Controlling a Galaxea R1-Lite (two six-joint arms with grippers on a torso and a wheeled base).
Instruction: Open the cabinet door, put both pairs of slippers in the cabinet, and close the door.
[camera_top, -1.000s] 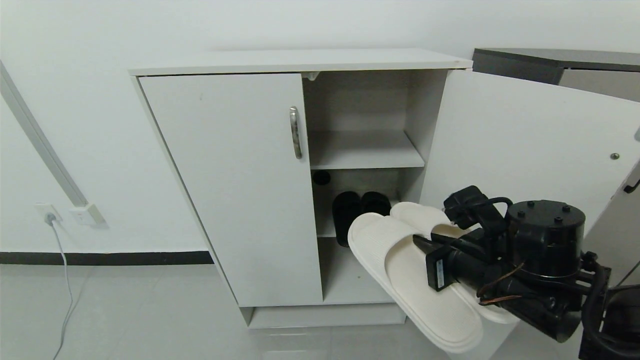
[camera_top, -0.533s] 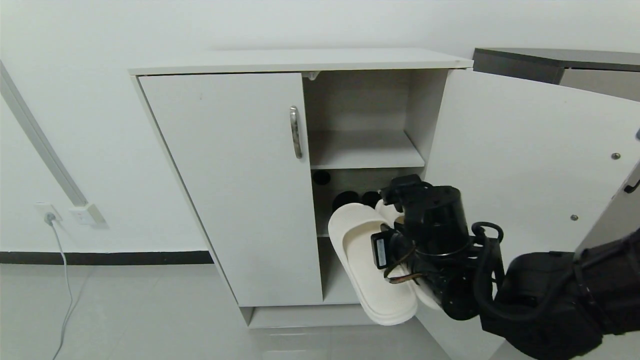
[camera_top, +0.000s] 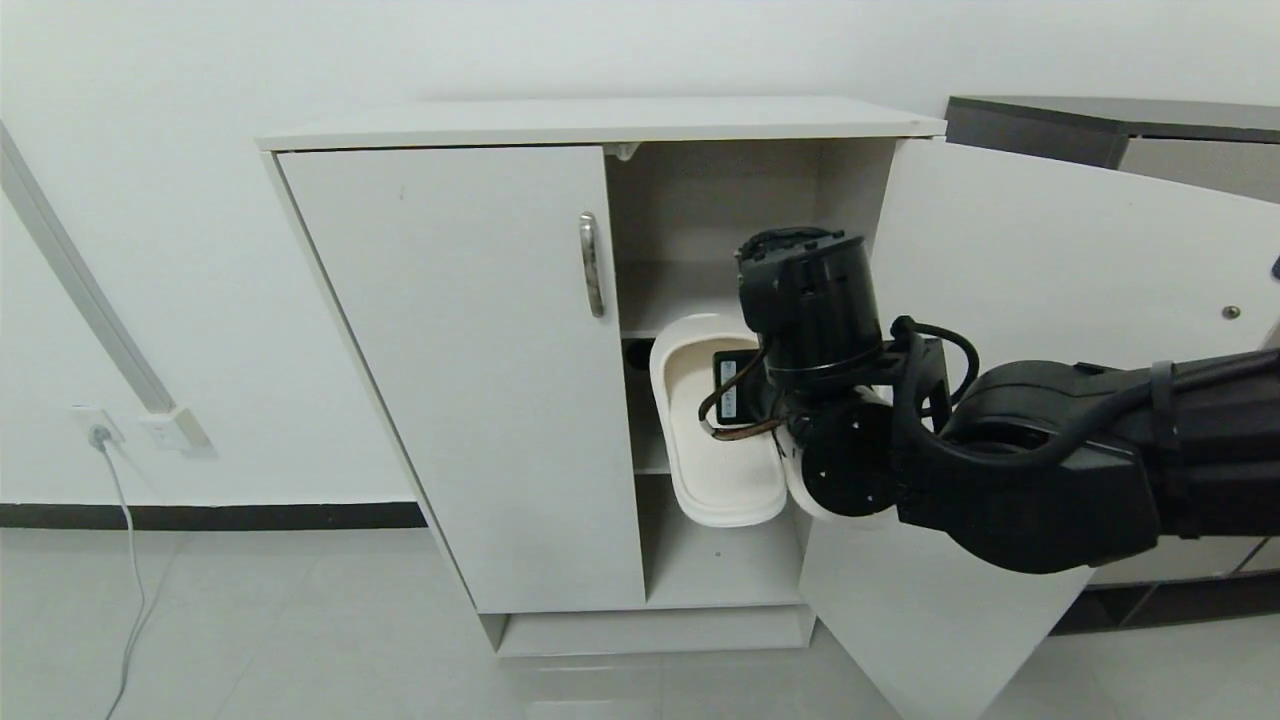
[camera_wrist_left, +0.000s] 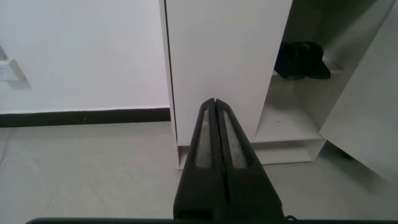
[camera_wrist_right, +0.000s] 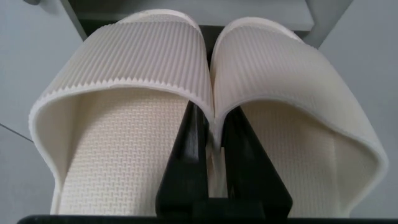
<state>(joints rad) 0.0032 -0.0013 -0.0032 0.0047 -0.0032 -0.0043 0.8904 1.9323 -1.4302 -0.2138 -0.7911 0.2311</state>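
My right gripper (camera_wrist_right: 212, 134) is shut on the inner edges of the pair of white slippers (camera_wrist_right: 186, 93), holding them side by side. In the head view the white slippers (camera_top: 705, 450) hang toes-up in the cabinet's (camera_top: 600, 120) open right half, at middle-shelf height. The right door (camera_top: 1050, 290) stands wide open; the left door (camera_top: 470, 370) is closed. The black slippers (camera_wrist_left: 303, 60) lie on a lower shelf inside. My left gripper (camera_wrist_left: 214, 109) is shut and empty, low over the floor in front of the closed door.
A wall socket with a hanging cord (camera_top: 98, 435) is at the far left. Grey furniture (camera_top: 1100, 125) stands behind the open door. An upper shelf (camera_top: 690, 295) lies just above the slippers. Bare floor (camera_top: 300, 640) runs in front of the cabinet.
My right arm has risen and swung left from the low right, carrying the white slippers up into the cabinet opening. They now cover the black pair in the head view.
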